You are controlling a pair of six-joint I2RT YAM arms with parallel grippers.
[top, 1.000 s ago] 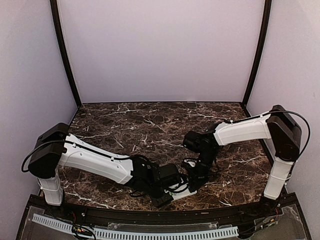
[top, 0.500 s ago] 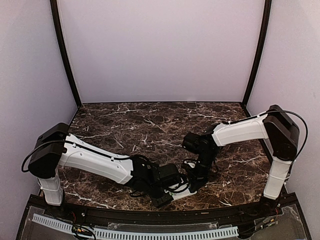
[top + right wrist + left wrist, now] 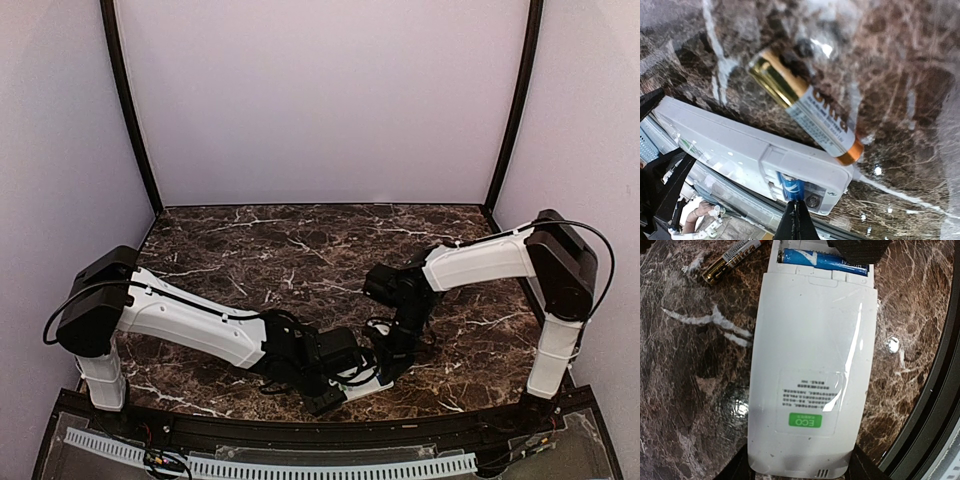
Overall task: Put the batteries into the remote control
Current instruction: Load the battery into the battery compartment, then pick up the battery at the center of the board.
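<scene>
The white remote control (image 3: 810,355) lies back up near the table's front edge (image 3: 365,386). Its battery bay is open at the far end. My left gripper (image 3: 800,473) is shut on the remote's near end, with its dark fingers (image 3: 735,471) on either side. One blue battery (image 3: 820,260) lies in the bay. My right gripper (image 3: 796,210) is shut, and its tips touch that blue battery (image 3: 791,187) from above. In the top view it (image 3: 388,360) hangs over the remote's far end. A gold-and-white battery (image 3: 807,117) lies loose on the table beside the remote (image 3: 730,137).
The black raised table rim (image 3: 940,390) runs close along the remote's right side. The loose gold-and-white battery (image 3: 732,260) lies just left of the bay. The dark marble table (image 3: 300,250) stretches behind both arms.
The right arm's elbow has edged slightly left; its gripper stays at the remote's bay. The left arm and the remote have not moved.
</scene>
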